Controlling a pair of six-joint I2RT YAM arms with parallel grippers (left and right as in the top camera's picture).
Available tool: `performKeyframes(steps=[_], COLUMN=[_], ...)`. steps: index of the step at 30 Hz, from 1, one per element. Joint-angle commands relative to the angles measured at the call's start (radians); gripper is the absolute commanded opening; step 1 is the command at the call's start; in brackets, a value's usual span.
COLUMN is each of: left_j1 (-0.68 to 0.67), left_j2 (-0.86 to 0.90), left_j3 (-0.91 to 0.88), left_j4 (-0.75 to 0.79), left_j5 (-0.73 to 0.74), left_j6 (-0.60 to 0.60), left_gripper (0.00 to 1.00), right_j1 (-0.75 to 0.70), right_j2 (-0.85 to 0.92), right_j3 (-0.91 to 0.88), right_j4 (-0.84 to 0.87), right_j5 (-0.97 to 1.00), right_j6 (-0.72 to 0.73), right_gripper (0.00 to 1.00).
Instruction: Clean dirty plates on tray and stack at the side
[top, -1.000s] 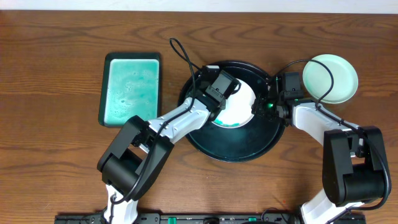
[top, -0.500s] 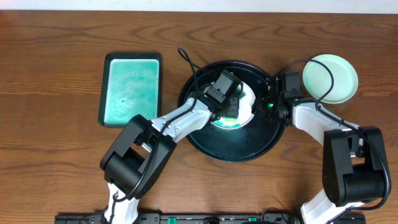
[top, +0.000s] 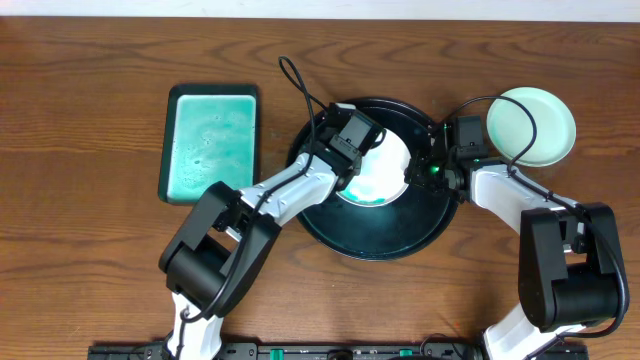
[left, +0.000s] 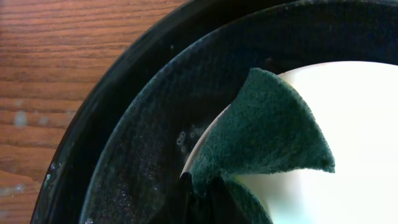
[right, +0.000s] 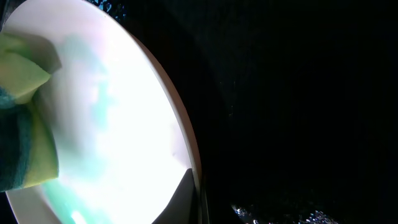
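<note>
Left jaws are clamped narrow on a dark green sponge (left: 261, 137), whose folded corner lies over the left rim of the smeared plate (top: 385, 165). Right jaws seem to pinch that plate's right rim and steady it (the right wrist view shows both fingertips, one on each side of the rim).

Half a second ago the left jaws stood further over the middle of the plate and hid most of it. Now they have drawn back toward its left rim, about where they were a second ago. That looks like one full stroke out and back. The right arm and the plate have not shifted.

A teal film (right: 74, 186) shows along the plate's near edge, so the scrub is probably midway. More passes look needed there before this plate can go to the side.

The plate lies in the round black tray (top: 400, 235), mid-bench toward the far edge. A second plate (top: 530, 127), faintly green, sits on the bare bench (top: 100, 250) just beyond the tray, toward the far right corner. It probably starts the stack. A rectangular tray (top: 165, 150) of teal liquid (top: 212, 140) sits toward the left edge. No third plate can be seen.
</note>
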Motion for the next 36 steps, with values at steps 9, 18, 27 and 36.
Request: performKeyframes(steps=[9,18,27,36], left_j1=[0.252,0.487,0.630,0.644], left_j2=[-0.317,-0.243,-0.148,-0.148], left_j3=[0.012,-0.041,-0.045,-0.044], left_j4=[-0.084,-0.243,-0.233,-0.225], left_j5=[0.207,0.208,0.189,0.190], left_j6=[-0.062,-0.063,-0.063,-0.062], left_gripper=[0.07,0.07,0.07,0.45], right_j1=[0.067,0.205,0.305,0.438], right_j2=[-0.086,-0.163,-0.198,-0.200], right_j3=[0.101,0.257,0.352,0.356], right_j4=[-0.163,-0.297,-0.319,-0.291], right_j5=[0.221,0.626,0.874,1.272], right_j6=[-0.130,-0.249,-0.474,-0.695], right_gripper=[0.01,0.01,0.01,0.01])
